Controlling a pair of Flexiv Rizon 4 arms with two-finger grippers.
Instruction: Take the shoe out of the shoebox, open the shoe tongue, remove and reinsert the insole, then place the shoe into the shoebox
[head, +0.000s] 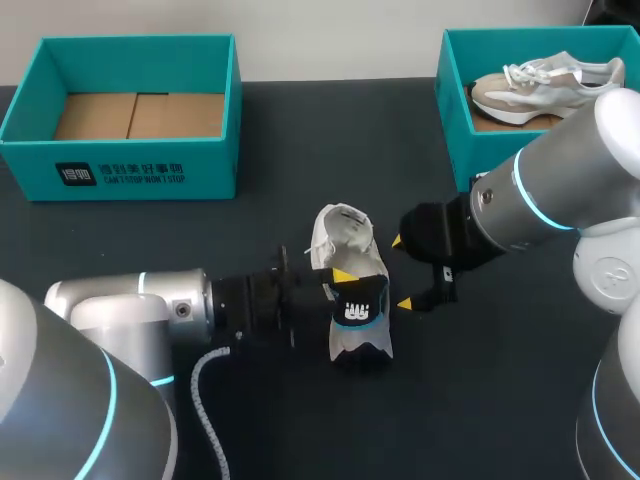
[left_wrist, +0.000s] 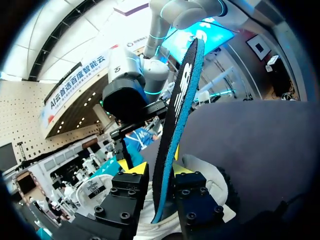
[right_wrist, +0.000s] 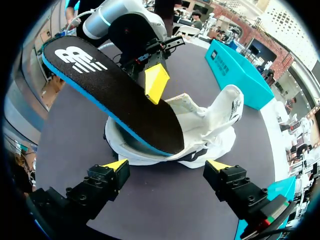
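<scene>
Now beyond the white shoe (head: 345, 245), left shoebox (head: 120, 170) holds cardboard (head: 135, 115), right shoebox (head: 452, 110) a beige shoe (head: 545, 85). Left tool (left_wrist: 159, 171) clamps the black, blue-edged insole (right_wrist: 115, 95). Right tool (right_wrist: 167, 165) gapes wide beside the white shoe.

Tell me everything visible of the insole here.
The insole is thin, black on top with a white logo, bright blue underneath and along the edge. It tilts upward, one end inside the white shoe, the other raised. The left claw pinches it from both sides; the open right claw is clear of it.
</scene>
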